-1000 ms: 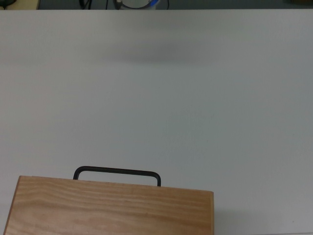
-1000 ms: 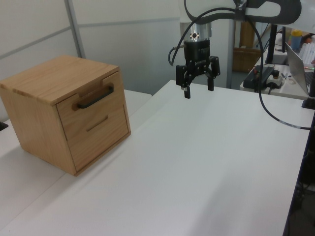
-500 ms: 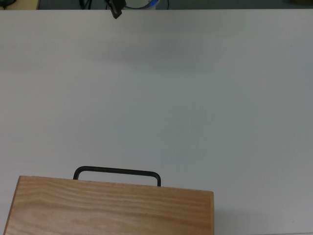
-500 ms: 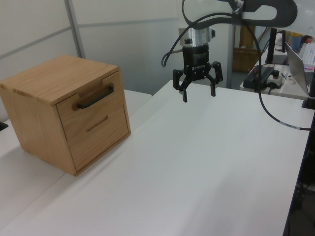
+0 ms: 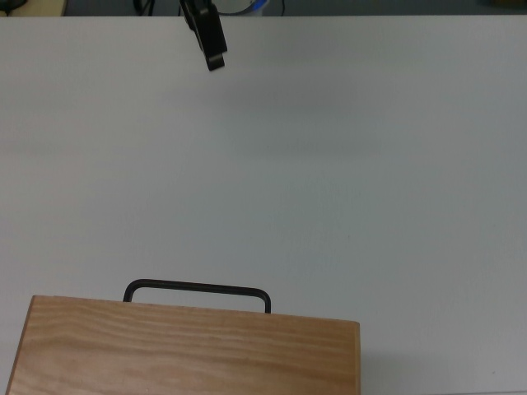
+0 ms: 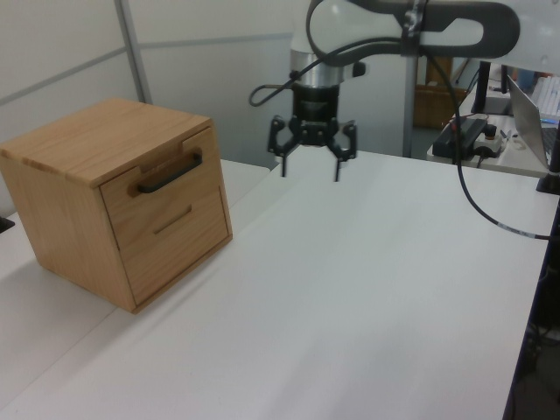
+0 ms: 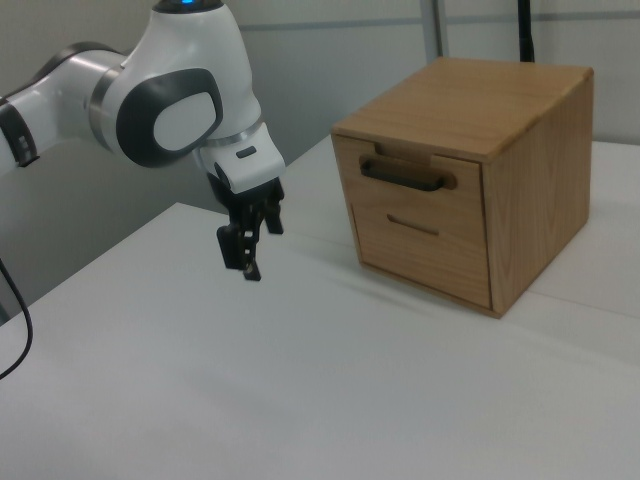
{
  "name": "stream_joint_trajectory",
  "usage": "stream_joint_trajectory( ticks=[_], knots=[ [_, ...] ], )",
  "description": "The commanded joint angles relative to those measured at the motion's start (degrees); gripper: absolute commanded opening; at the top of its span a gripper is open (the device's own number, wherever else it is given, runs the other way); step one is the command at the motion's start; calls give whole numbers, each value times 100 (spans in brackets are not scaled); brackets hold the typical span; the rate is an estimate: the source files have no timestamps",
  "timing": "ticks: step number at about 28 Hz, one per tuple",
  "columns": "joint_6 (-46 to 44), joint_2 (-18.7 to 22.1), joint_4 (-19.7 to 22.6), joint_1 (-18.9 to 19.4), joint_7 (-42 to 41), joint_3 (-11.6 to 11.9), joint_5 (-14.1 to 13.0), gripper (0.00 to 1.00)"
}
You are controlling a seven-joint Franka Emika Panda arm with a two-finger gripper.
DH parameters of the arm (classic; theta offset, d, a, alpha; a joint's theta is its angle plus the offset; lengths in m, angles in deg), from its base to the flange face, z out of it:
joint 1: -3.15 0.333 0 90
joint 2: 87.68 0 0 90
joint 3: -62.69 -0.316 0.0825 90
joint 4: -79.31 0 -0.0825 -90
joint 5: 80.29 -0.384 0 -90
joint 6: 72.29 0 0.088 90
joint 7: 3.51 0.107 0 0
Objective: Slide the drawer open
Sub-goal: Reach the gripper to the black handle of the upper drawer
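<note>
Drawer [image 6: 162,188] sat shut in the cabinet [image 6: 83,140], handle [image 6: 171,171] untouched. Gripper [image 6: 310,166] hung above the table [image 6: 367,289], well apart from the cabinet's front, jaws spread and empty. Approach, grasp and pull all remained.

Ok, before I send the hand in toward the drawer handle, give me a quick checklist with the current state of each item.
1. Hand open enough to take the bar: ok, its fingers are spread apart in the left view.
2. Hand empty: ok, nothing between the fingers.
3. Drawer shut: ok, its front sits flush in the cabinet.
4. Handle free to grasp: ok, nothing on or in front of it.
5. Table between hand and handle free of obstacles: ok.
6. Hand lined up with the handle: not ok, it hangs apart from the cabinet and points down at the table.
</note>
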Motion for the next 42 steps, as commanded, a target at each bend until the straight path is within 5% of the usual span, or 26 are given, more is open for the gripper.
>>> stream_joint_trajectory(
  ticks=[1, 13, 29, 42],
  knots=[
    [1024, -258, 66, 210, 819, 22, -71, 100],
    [3151, -961, 31, 272, 1330, 22, -9, 100],
    [5962, -2235, -302, 272, 1462, 40, 456, 100],
    [8012, -2843, -382, 281, 1470, 13, 404, 100]
  ],
)
